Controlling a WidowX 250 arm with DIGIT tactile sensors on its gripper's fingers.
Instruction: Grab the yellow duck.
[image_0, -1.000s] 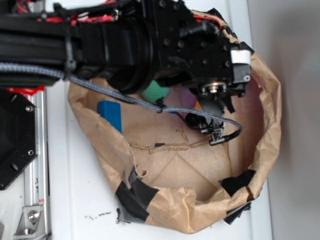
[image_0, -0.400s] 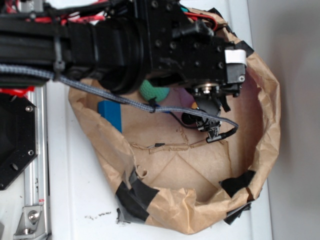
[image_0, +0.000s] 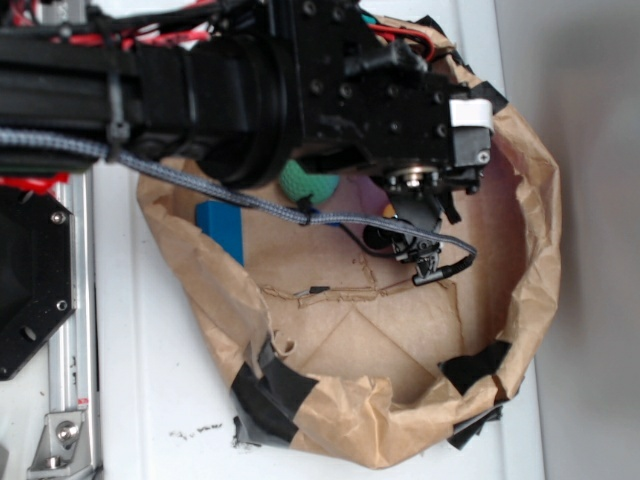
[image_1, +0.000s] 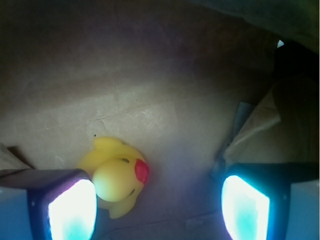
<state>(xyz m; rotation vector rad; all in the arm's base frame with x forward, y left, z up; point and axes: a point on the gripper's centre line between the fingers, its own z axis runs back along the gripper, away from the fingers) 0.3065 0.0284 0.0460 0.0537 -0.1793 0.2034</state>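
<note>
In the wrist view the yellow duck (image_1: 117, 175), red beak pointing right, lies on the brown paper floor. It sits between my open gripper's (image_1: 157, 210) jaws, close against the left fingertip (image_1: 70, 210); a wide gap separates it from the right fingertip (image_1: 245, 210). In the exterior view the black arm and gripper (image_0: 425, 215) reach down into the paper bag (image_0: 535, 250), and the duck is hidden under the arm.
A green ball (image_0: 305, 182) and a blue block (image_0: 220, 225) lie inside the bag near its left side, with a purple object (image_0: 370, 195) partly under the arm. The bag's crumpled walls, patched with black tape (image_0: 270, 395), ring the gripper. A cable (image_0: 440, 262) loops below it.
The arm moved a little up and left in the exterior view between one second ago and 0.4 s ago; since then nothing has visibly changed.
</note>
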